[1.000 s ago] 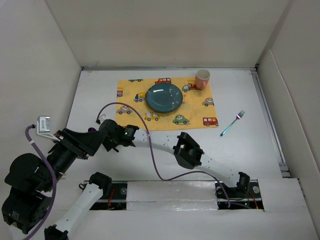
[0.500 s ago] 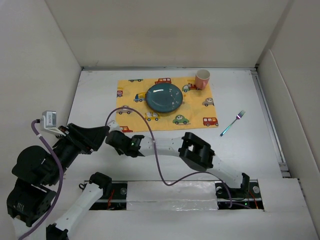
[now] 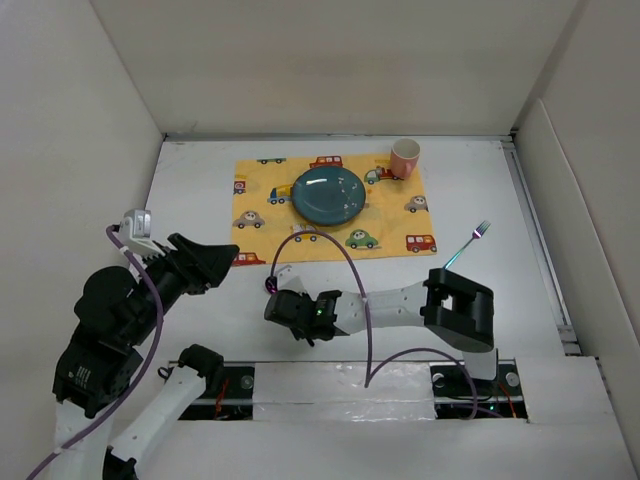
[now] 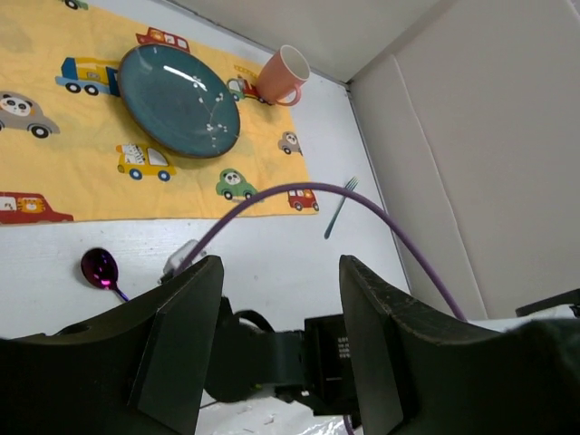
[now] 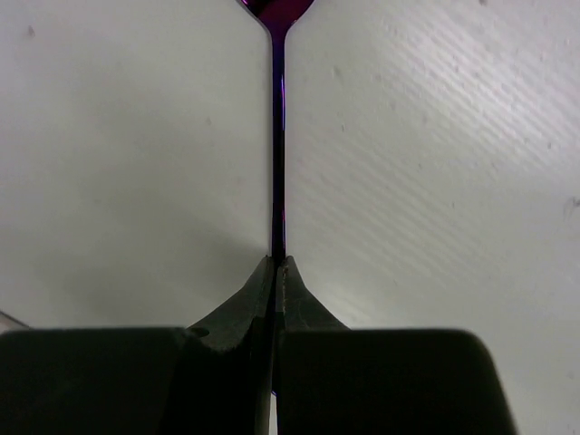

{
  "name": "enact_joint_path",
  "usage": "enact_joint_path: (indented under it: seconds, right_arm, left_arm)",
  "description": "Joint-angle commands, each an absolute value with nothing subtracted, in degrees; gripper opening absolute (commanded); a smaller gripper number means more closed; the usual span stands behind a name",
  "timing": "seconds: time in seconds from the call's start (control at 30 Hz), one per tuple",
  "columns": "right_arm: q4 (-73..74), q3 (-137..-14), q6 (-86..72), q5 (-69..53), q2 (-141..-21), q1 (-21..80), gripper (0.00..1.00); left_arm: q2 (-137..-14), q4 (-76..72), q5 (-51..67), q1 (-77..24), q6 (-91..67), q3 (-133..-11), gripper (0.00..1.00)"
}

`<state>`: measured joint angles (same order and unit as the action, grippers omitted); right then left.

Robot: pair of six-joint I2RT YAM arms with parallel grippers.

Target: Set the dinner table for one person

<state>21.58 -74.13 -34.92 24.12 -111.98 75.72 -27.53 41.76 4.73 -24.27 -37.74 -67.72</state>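
The dinner table, my white worktop, spreads out under everything. On it lies the yellow car-print mat, with the teal plate at the mat's middle and the pink cup on its far right corner: those look done. The fork lies right of the mat, the purple spoon just off its near edge, both unplaced. My right jaws are clenched on the spoon's handle; my left jaws stand released, empty. No readable writing anywhere.

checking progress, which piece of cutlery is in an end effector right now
The purple spoon: the right end effector pinches its handle. The fork lies free on the table, right of the yellow mat.
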Motion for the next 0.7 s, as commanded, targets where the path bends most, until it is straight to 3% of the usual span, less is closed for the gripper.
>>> enact_joint_path:
  seconds: [0.0, 0.13, 0.17, 0.2, 0.33, 0.5, 0.67]
  right_arm:
    - [23.38, -71.81, -38.41, 25.31, -109.07, 76.55, 0.0]
    - [25.92, -71.81, -39.72, 25.14, -112.41, 77.07, 0.01]
    - [26.97, -71.89, -40.25, 25.57, -113.37, 77.08, 0.09]
    - [26.9, -71.72, -40.43, 25.75, -113.55, 77.6, 0.26]
    - [24.96, -71.71, -39.47, 25.75, -113.38, 77.61, 0.4]
    - [24.08, -75.23, -37.0, 25.58, -117.06, 76.99, 0.39]
    - [21.89, -76.73, -36.21, 25.75, -120.58, 75.94, 0.23]
  left_arm:
    - [-27.95, 34.99, 5.71, -24.08, -37.18, -66.1, 0.51]
    - [-28.04, 33.22, 6.59, -24.08, -37.53, -64.51, 0.51]
    - [-27.95, 33.22, 6.77, -24.08, -37.7, -64.42, 0.51]
    - [-27.78, 33.31, 6.59, -24.08, -37.79, -64.25, 0.51]
    - [-26.99, 34.1, 5.89, -24.08, -38.41, -63.72, 0.51]
    - [-26.28, 34.89, 5.71, -24.08, -39.46, -63.37, 0.51]
    - [-25.93, 35.16, 5.27, -24.08, -39.9, -63.02, 0.51]
